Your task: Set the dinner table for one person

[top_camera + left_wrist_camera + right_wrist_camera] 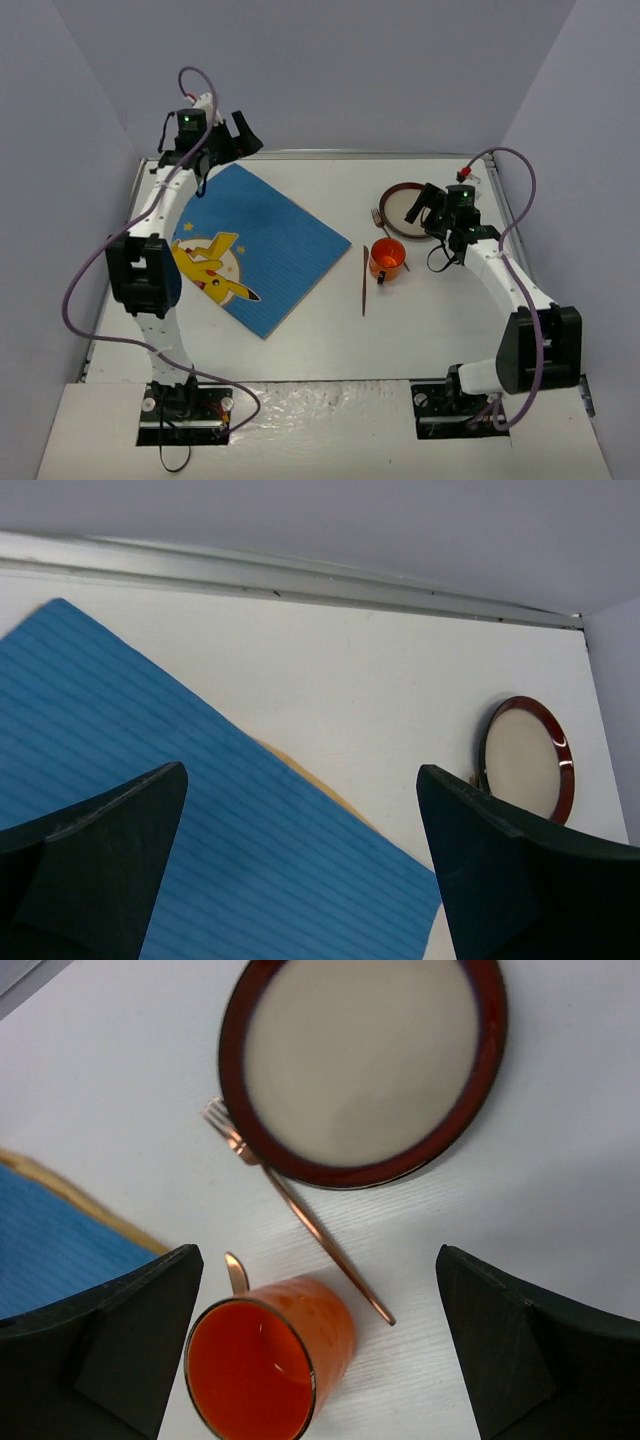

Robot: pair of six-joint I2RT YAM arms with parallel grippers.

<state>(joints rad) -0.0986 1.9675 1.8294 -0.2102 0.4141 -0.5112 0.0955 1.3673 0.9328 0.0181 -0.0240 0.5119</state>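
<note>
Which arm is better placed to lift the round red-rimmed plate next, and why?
Right. The right arm's open jaws hang beside the round red-rimmed plate; the left arm's jaws hover far off, by the blue cloth placemat.

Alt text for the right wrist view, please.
Between the open fingers of the right gripper, an upright orange mug sits at the bottom. Above it an empty plate with a dark red rim lies on the dinner table, a copper fork slanting along its lower-left edge; a blue placemat corner shows at left.
</note>
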